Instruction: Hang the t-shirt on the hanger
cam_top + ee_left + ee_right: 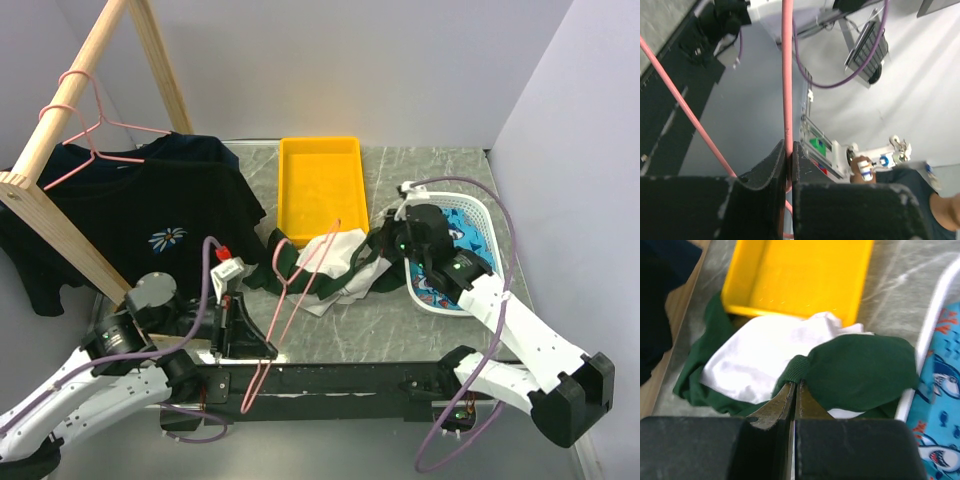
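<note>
Left gripper [790,152] jaws closed on hanger [786,60] wire; right gripper [794,390] jaws pinching t-shirt [860,370] collar, near yellow tray [800,275].

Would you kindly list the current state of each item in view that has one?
Dark green and white t-shirt: crumpled on the table, not yet hung.
Thin pink wire hanger: tilted, gripped by one wire.
Left claw: shut on that hanger.
Right claw: shut on the t-shirt's ribbed edge.
Yellow plastic tray: empty.
White plastic basket: holds a blue patterned cloth.
Black daisy-print t-shirt: hanging from the wooden rail.
</note>
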